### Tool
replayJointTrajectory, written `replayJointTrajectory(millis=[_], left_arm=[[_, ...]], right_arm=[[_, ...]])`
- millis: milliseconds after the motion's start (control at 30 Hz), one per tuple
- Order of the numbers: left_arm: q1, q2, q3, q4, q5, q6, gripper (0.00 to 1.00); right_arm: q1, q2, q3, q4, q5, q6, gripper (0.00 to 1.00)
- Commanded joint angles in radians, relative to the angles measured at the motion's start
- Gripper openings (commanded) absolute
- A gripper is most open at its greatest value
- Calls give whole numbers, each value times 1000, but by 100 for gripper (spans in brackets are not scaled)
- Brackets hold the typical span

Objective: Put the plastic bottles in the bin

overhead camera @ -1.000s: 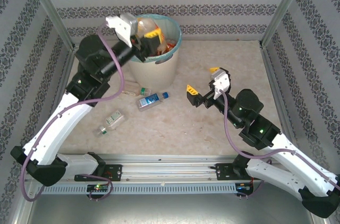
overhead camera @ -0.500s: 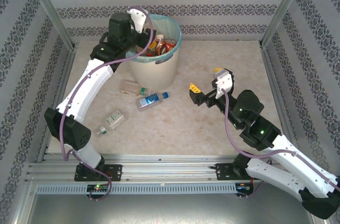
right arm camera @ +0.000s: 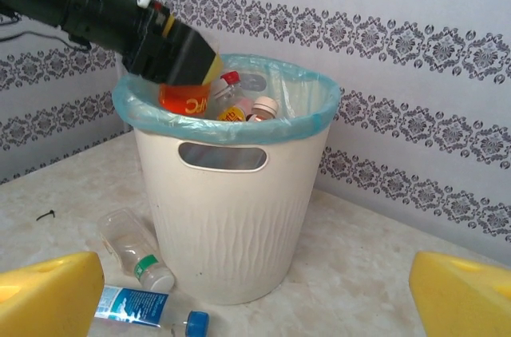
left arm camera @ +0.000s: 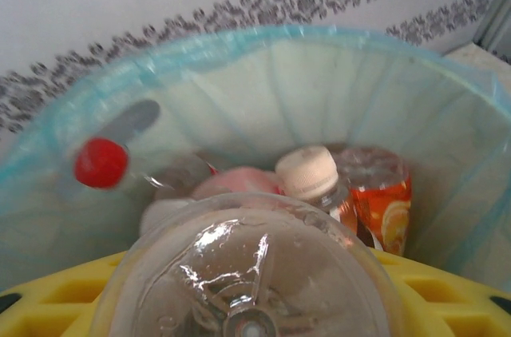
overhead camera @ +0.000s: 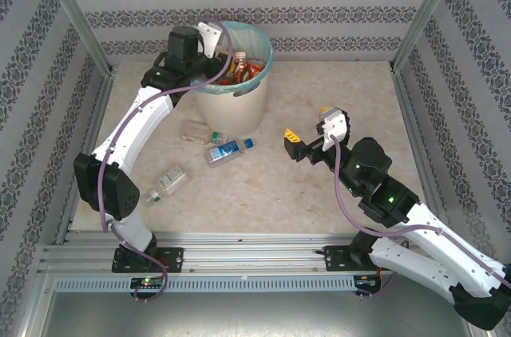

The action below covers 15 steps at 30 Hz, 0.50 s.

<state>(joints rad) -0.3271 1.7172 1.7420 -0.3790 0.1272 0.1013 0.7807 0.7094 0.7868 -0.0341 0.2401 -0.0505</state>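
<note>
Where the left claw (left arm camera: 247,265) hangs over the far-left rim of the bin (right arm camera: 231,217), its yellow fingers (left arm camera: 447,285) pinch the held bottle (right arm camera: 184,99) by the body. The base faces the wrist and the neck points down into the opening. That pose looks chosen so the bottle can drop straight in when released, with no edge to catch on. It is thin clear plastic with a moulded base that glints, and an orange label wraps its middle.

Below it the bin already holds a heap. One bottle shows a ribbed cream cap (left arm camera: 307,173), another a red cap (left arm camera: 101,163) against the liner, and an orange-label bottle (left arm camera: 382,201) stands on the right. The bag (right arm camera: 311,89), a filmy light blue liner, is folded over the rim, likely to stop it slipping down. The bin itself is round, cream and tapered, with a wavy pressed texture and an oval handle slot.

Three more bottles lie on their sides on the bench (overhead camera: 335,193), a pale marbled slab. A clear bottle (overhead camera: 200,133) lies just beside the bin's foot, and a blue-label bottle (overhead camera: 227,149) is just nearer than it. The third bottle (overhead camera: 168,181) is nearer again and further left.

The right claw (overhead camera: 308,121) hovers to the right of these, spread wide and empty. It faces the bin and the strays, apparently ready for the next pick.
</note>
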Motion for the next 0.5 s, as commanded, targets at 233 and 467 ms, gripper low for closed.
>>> replayJointTrajectory(millis=[233, 467], left_arm=[[11, -35, -47, 106, 125, -54, 80], [11, -50, -16, 74, 207, -85, 68]], right_arm=[[-8, 10, -32, 10, 4, 88, 98], [-9, 49, -28, 17, -2, 106, 98]])
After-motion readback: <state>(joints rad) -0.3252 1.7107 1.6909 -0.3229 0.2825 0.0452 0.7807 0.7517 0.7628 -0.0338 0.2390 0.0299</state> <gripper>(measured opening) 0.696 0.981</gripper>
